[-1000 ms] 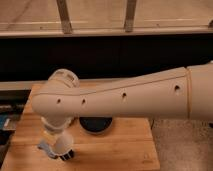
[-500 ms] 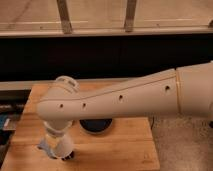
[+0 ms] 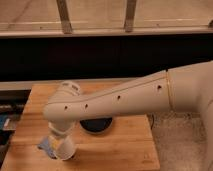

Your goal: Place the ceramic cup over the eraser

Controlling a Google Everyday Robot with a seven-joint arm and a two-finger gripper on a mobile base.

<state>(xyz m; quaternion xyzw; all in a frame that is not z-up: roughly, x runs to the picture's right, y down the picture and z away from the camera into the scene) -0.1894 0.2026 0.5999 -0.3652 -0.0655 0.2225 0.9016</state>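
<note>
Ceramic cup [image 3: 64,148], pale and tapered, sat mouth-down near the front left edge of the wooden table [image 3: 125,142].

No writing was readable. The gripper [image 3: 59,141] hung directly over the cup, its grasp impossible to tell. A flat blue-grey piece [image 3: 45,145] touched the cup's left side; a round black bowl [image 3: 96,125] lay just behind, with open wood to the right.

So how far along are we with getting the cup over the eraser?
The ceramic cup is already picked up and carried low over the front-left of the wooden table, beside a flat blue-grey piece. In hand: the gripper sits directly above the cup, at the end of the arm crossing the black bowl. Left: releasing it. The eraser is hidden, so coverage can't be confirmed.
</note>
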